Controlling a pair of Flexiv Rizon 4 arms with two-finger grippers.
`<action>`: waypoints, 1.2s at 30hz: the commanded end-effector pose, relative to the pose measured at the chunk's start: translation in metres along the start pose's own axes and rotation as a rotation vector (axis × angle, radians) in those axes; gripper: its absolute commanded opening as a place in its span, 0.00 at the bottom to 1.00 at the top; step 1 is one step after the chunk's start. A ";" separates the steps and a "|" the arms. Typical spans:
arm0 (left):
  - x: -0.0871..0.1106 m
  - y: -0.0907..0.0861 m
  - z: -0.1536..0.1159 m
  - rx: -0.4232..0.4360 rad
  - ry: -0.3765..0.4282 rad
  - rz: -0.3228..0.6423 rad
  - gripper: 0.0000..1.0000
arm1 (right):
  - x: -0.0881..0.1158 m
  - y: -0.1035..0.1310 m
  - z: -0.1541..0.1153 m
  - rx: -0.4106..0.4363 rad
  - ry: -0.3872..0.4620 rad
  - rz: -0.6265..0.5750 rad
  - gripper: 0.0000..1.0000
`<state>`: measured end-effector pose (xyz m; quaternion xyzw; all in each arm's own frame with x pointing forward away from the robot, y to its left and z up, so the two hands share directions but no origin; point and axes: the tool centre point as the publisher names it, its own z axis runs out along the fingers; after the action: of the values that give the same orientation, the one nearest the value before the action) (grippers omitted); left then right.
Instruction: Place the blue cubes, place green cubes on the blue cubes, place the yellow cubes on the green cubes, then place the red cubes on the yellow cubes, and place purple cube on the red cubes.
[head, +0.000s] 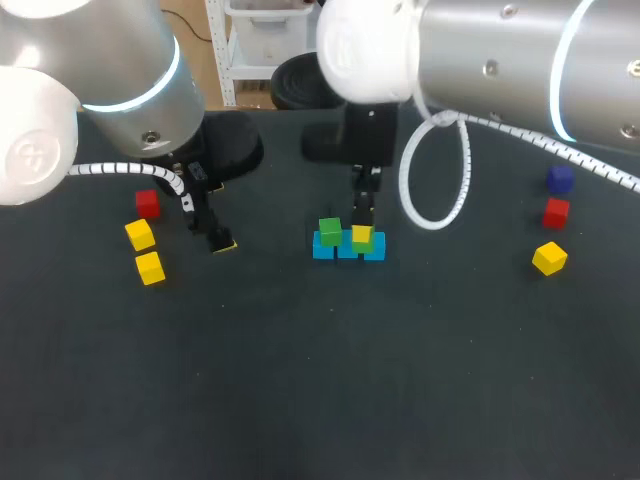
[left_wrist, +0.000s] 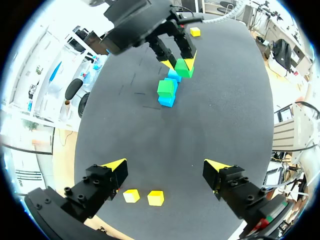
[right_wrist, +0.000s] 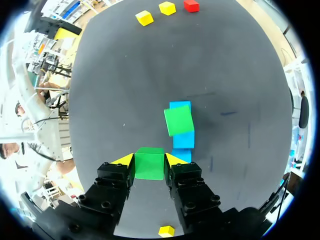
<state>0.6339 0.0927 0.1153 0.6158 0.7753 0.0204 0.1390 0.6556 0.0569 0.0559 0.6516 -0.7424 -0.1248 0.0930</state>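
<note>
- Mid-table, my right gripper (right_wrist: 149, 160) is clamped on a green cube (right_wrist: 149, 169), over the blue cubes (right_wrist: 183, 140), just beside a second green cube (right_wrist: 178, 120) stacked there.
- My left gripper (left_wrist: 165, 171) hangs wide apart, empty, toward the table's (head: 300, 390) left edge.

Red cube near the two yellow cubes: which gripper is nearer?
Left. The left gripper is near the red cube; the right gripper holds a green cube over the blue cubes.

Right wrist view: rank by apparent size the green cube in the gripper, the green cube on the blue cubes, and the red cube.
1. Held green cube and stacked green cube: look alike, too close to rank.
2. Red cube: smallest, but farthest away.
</note>
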 end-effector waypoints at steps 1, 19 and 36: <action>0.000 0.000 0.000 0.000 0.000 0.001 1.00 | 0.006 0.010 0.000 0.276 -0.014 0.024 0.00; 0.000 0.000 0.000 0.000 0.000 0.001 1.00 | 0.015 -0.007 0.002 0.418 -0.002 0.000 0.00; 0.000 0.000 0.000 0.000 0.000 0.001 1.00 | 0.015 -0.024 0.010 0.414 -0.102 -0.067 0.00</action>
<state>0.6340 0.0927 0.1153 0.6158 0.7753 0.0204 0.1390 0.6802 0.0462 0.0357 0.6769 -0.7335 -0.0276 -0.0553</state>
